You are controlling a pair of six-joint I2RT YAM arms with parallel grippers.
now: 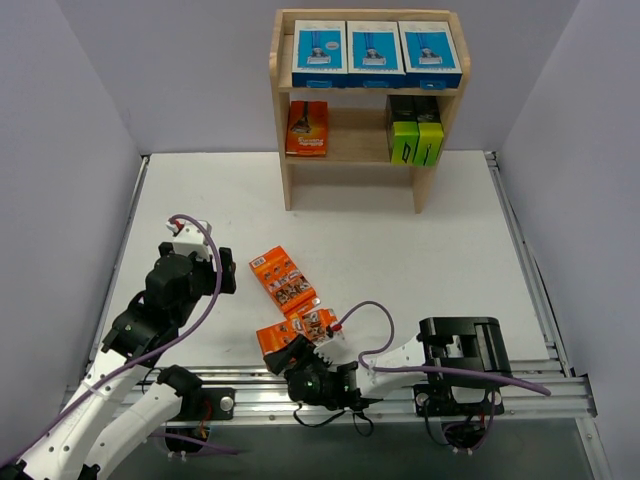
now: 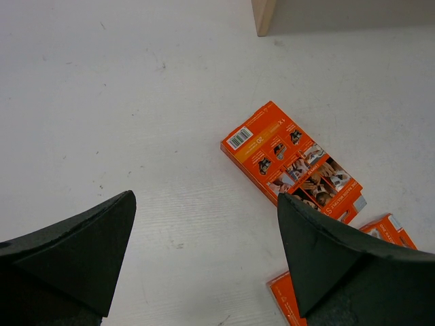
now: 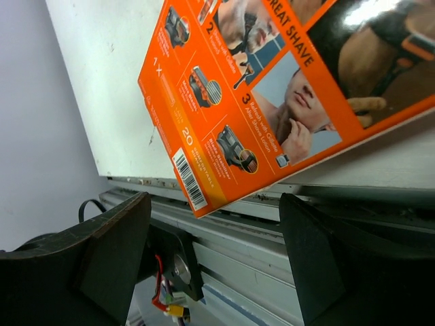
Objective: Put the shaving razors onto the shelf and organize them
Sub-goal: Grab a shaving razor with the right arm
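The wooden shelf [image 1: 283,160] stands at the back. Three blue-and-white boxes [image 1: 375,52] sit on its top tier. One orange pack [image 1: 308,128] and two black-and-lime boxes [image 1: 416,135] sit on the lower tier. Two orange packs lie on the table: one [image 1: 283,280] mid-table, also in the left wrist view [image 2: 292,163], and one [image 1: 297,334] at the near edge. My left gripper [image 1: 226,280] is open and empty, left of the mid-table pack [image 2: 204,197]. My right gripper [image 1: 291,357] is open at the near pack, whose barcode corner [image 3: 272,88] hangs above the gap between the fingers [image 3: 214,224].
A metal rail [image 1: 540,385] runs along the table's near edge, right under the near pack. The shelf's lower tier is open underneath. A shelf leg [image 2: 264,17] shows at the top of the left wrist view. Grey walls enclose the table.
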